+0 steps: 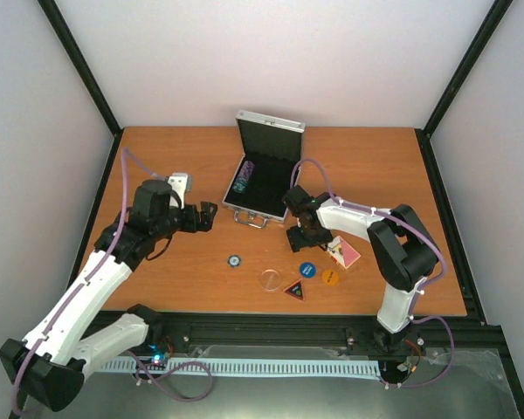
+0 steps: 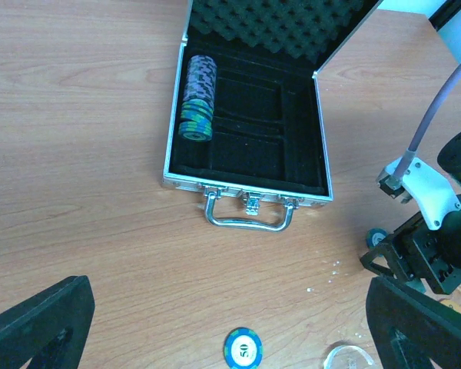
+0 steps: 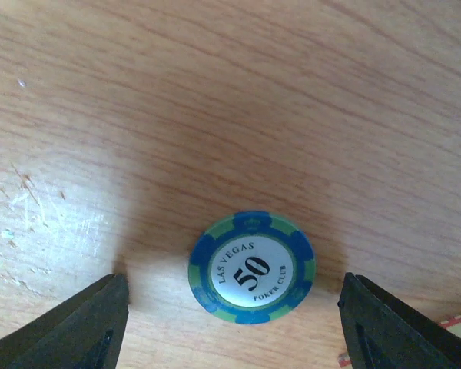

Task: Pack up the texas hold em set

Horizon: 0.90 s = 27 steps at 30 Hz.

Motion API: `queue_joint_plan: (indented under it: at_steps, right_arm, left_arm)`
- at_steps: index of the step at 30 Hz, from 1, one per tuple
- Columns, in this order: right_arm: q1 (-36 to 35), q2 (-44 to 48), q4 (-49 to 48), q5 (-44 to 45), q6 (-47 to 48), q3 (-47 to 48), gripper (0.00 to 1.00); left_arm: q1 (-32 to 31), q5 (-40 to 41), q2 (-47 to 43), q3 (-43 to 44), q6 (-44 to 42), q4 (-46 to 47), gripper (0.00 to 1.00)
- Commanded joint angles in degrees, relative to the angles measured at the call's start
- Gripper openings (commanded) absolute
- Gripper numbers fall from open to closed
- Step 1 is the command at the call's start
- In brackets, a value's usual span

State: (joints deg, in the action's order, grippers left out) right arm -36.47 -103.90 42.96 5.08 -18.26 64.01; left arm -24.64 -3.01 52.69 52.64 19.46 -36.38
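The silver case (image 1: 264, 170) lies open at the table's middle back, lid up, black lining showing. Its handle (image 2: 248, 217) faces the arms. A row of poker chips (image 2: 197, 96) fills part of its left slot. A blue-green "50" chip (image 3: 251, 267) lies flat on the wood between the fingers of my right gripper (image 3: 232, 307), which is open with gaps on both sides. Another such chip (image 2: 242, 350) lies in front of my left gripper (image 2: 227, 307), which hovers wide open and holds nothing. In the top view the right gripper (image 1: 299, 236) is just right of the case front and the left gripper (image 1: 208, 216) is left of it.
Near the front lie a clear round disc (image 1: 270, 279), a blue round button (image 1: 307, 269), an orange one (image 1: 331, 277) and a dark triangular button (image 1: 295, 290). A red-backed card deck (image 1: 345, 253) sits beside the right arm.
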Motion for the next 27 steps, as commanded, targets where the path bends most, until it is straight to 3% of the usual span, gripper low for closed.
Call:
queue_joint_plan:
  at_steps: [1, 8, 15, 27]
  right_arm:
    - [1.30, -1.13, -3.02, -0.74, 1.09, -1.91, 0.77]
    - [2.28, -0.99, -4.38, -2.28, 1.37, -4.12, 0.70]
    - [2.19, 0.25, -5.94, -4.70, 0.16, -6.44, 0.52]
    - [1.29, 2.43, -5.68, -4.96, -0.59, -6.82, 0.41]
  left_arm:
    - [0.12, 0.27, -1.63, 0.03, 0.13, -1.08, 1.00]
    - [0.10, 0.40, -2.61, -0.30, 0.65, -1.64, 1.00]
    - [0.12, -0.17, -2.39, -0.16, 0.78, -1.68, 1.00]
    - [0.12, 0.39, -3.08, -1.20, 0.45, -1.66, 1.00]
